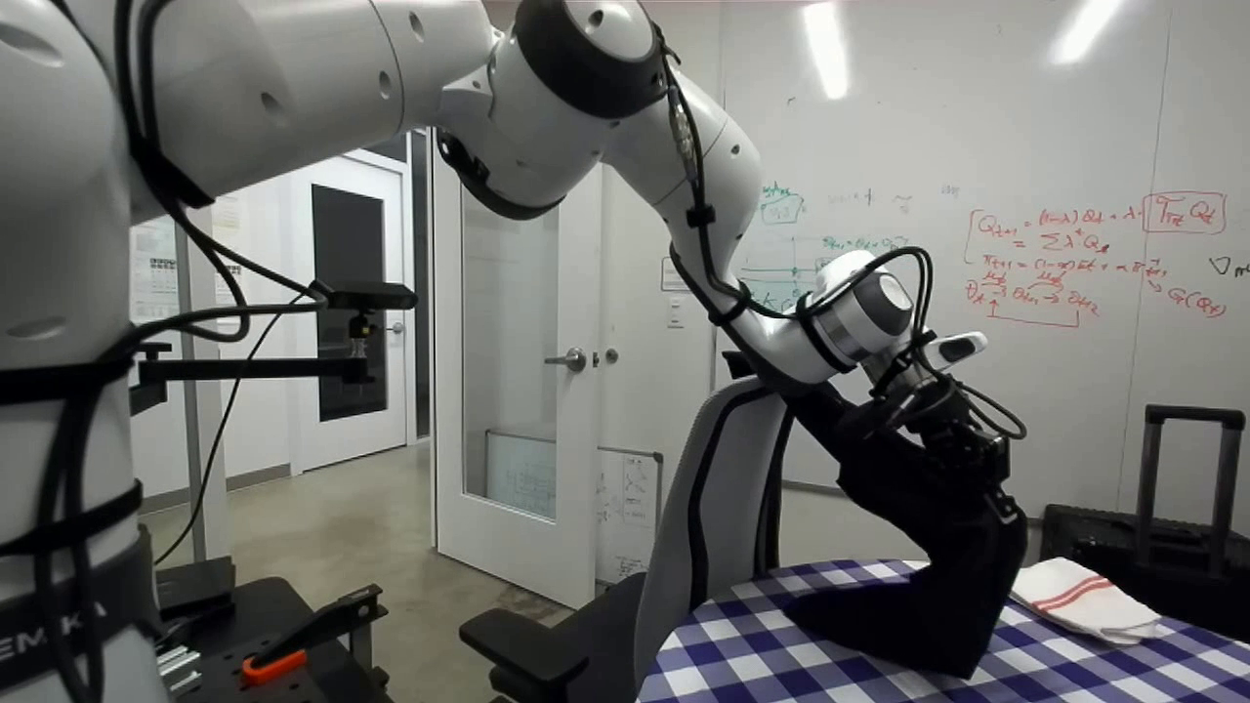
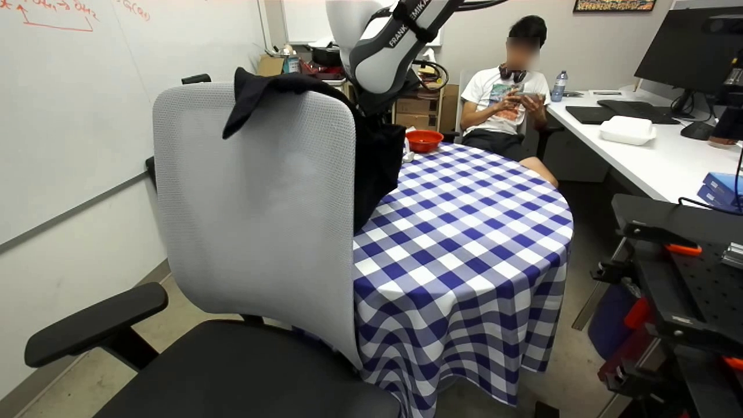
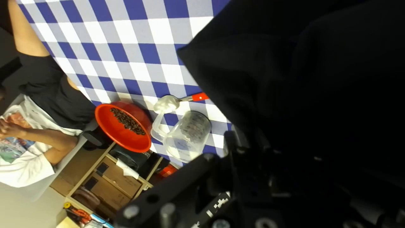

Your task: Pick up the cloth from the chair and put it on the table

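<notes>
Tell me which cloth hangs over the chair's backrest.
The dark cloth: part of it drapes over the top of the grey chair. The white cloth with red stripes lies on the checkered table instead.

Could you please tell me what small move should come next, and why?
Probably ease the pincer further from the chair, over the table, without letting go. It grips the cloth above the table, yet in an exterior view one end drapes over the chair's top edge, so releasing now might leave it hung there.
</notes>
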Controlling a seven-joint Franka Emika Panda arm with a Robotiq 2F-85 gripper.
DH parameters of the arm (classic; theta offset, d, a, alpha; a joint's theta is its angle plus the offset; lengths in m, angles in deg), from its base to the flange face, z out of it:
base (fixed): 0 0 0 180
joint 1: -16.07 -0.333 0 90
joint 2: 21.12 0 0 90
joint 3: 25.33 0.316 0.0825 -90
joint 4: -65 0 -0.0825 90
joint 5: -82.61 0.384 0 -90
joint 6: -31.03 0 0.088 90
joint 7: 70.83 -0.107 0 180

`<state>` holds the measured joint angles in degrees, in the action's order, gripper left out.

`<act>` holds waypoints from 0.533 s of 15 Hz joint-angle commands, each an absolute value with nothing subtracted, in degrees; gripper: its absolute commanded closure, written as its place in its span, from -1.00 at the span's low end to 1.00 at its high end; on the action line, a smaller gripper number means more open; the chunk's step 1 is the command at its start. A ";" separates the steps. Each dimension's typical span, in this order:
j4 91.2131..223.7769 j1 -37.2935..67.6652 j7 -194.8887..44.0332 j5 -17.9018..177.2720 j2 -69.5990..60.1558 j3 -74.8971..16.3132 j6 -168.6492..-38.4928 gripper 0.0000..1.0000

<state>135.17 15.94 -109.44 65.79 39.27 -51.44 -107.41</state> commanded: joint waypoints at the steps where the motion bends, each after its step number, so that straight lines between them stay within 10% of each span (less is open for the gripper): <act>1: 125.71 17.81 -113.30 66.58 45.26 -52.26 -102.92 0.95; 8: 119.54 21.74 -118.69 72.26 47.33 -47.48 -92.89 0.96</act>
